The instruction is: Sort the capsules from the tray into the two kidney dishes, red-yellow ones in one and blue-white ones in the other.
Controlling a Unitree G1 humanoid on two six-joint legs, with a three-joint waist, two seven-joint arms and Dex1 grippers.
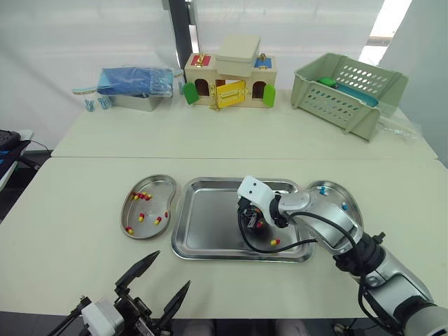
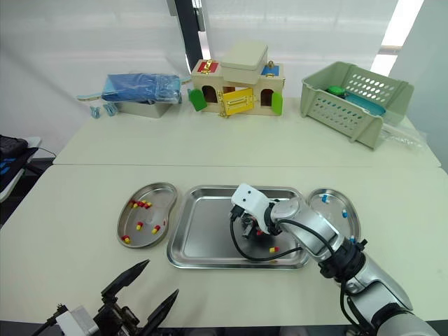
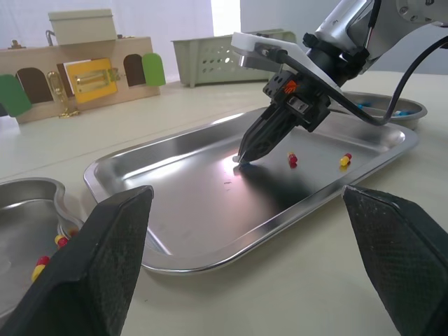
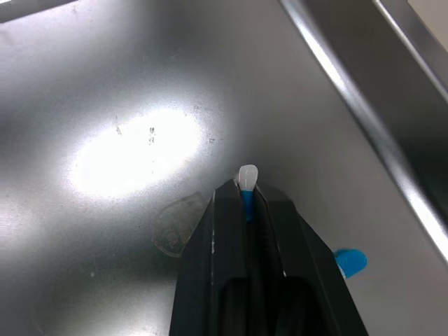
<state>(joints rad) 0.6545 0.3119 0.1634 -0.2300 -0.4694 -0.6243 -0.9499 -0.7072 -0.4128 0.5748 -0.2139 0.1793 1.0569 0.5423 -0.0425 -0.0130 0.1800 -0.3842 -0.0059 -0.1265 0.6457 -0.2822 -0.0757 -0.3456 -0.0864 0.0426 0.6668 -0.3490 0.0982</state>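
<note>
nearest, the left end effector point(image 1: 171, 270) hangs over the worktop point(image 1: 77, 217) edge, fingers spread wide, grasping nothing. beyond it, low over the floor of the tray point(image 1: 210, 227), the right end effector point(image 3: 243, 157) is clenched on a blue-white capsule point(image 4: 247, 173), pinched by its blue half with the white tip poking out. the capsule is likely feather-light, smooth and slippery, with a shell easy to dent, so a gentle pinch across the middle seems best. two red-yellow capsules point(image 1: 274, 242) lie just to its right. the left kidney dish point(image 1: 165, 183) holds red-yellow ones, the right kidney dish point(image 1: 352, 203) blue-white.
</note>
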